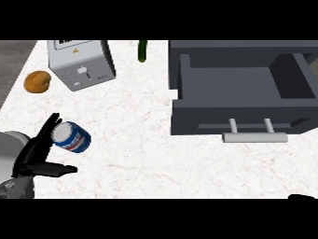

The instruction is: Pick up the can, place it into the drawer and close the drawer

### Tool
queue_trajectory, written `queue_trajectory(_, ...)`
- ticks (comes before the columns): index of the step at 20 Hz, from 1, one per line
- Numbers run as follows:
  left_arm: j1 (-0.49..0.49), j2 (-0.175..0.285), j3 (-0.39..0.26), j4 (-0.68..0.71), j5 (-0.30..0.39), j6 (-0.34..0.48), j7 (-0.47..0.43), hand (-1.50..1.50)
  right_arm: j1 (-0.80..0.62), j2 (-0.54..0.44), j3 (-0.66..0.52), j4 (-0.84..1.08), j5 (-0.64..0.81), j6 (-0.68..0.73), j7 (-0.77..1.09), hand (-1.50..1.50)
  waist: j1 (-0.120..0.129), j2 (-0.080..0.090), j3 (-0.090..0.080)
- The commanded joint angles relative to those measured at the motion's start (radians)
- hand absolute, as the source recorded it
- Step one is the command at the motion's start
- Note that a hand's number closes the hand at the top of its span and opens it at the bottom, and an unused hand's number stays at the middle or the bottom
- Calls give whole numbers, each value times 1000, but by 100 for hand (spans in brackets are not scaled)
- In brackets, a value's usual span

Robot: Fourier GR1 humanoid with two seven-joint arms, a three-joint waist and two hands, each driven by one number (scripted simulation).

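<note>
We're on the pick-up, our left hand (38, 156) spread, straight fingers right beside the can (72, 137) at the worktop's (148, 158) left side, nothing curled round it yet, so next we must close on it and carry it right to the open drawer (244, 116).

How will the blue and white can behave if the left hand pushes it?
The can looks round-sided and rigid, so it would likely roll if tipped over. Its smooth-looking wall may slip against the left hand.
</note>
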Motion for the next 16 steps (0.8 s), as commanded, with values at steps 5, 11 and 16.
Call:
queue_trajectory(5, -195, 29, 15, 253, -25, 48, -62, -150, -52, 18, 28, 13, 51, -21, 13, -150, -1, 1, 0)
queue_trajectory(11, -245, 27, 8, 461, -73, 47, -266, -150, -6, 5, -15, -52, 4, 3, 52, -150, -15, 5, -2)
queue_trajectory(16, -280, 66, -19, 495, -97, -50, -265, -150, -42, 3, -22, -34, -11, 7, 36, -150, -17, 7, -2)
